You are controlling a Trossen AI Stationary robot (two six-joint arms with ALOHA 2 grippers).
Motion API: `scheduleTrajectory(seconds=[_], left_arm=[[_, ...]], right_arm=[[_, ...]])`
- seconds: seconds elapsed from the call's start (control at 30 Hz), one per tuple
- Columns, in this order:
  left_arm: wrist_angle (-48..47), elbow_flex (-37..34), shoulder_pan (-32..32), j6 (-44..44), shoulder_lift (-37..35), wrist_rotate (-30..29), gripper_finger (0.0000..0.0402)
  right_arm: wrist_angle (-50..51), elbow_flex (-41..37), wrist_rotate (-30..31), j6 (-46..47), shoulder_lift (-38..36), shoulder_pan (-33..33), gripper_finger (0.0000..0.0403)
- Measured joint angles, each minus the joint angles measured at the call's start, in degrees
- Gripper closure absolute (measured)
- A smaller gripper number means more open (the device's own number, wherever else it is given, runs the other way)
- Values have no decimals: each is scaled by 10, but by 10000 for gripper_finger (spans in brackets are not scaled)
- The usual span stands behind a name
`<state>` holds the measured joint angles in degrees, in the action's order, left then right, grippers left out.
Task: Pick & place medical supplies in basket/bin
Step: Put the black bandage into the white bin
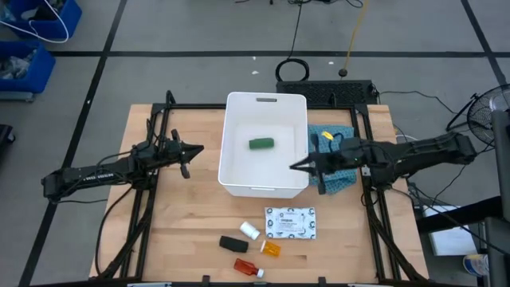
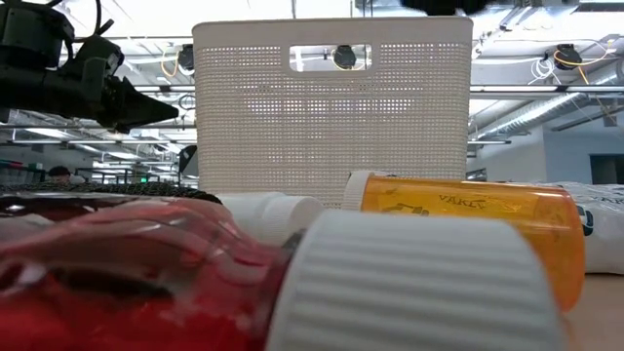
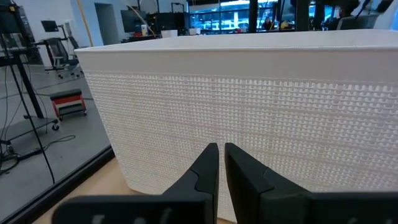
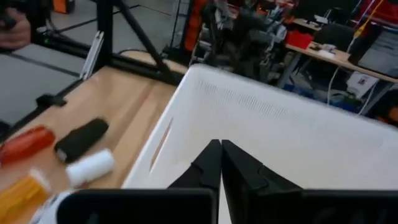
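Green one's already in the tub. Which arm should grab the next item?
Probably right. The right hand hangs at the tub rim near the packet and orange vial; the left hand sits beyond the tub's other side.

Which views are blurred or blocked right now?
Low view: red bottle and its white cap sit against the lens, out of focus, hiding most of the table; basket beyond is sharp. Right wrist view: motion-blurred throughout. High and left wrist views: clean.
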<state>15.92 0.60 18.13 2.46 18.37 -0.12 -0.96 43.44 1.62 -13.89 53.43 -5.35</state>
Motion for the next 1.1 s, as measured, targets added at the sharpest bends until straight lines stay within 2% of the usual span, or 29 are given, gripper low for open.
scheduleTrajectory(seconds=[0.13, 0.5, 0.67, 0.87, 1.1], left_arm=[[1, 0, 0, 4, 0, 0, 369], [1, 0, 0, 5, 0, 0, 369], [-2, 0, 0, 5, 0, 0, 369], [-25, 0, 0, 0, 0, 0, 369], [-25, 0, 0, -9, 0, 0, 369]], right_arm=[[-27, -84, 1, 22, -64, -4, 402], [-273, -284, -3, 46, -162, -1, 402], [-395, -372, -45, 68, -189, 1, 402], [-397, -403, -62, 82, -246, 1, 402], [-319, -407, -92, 57, -271, 1, 403]])
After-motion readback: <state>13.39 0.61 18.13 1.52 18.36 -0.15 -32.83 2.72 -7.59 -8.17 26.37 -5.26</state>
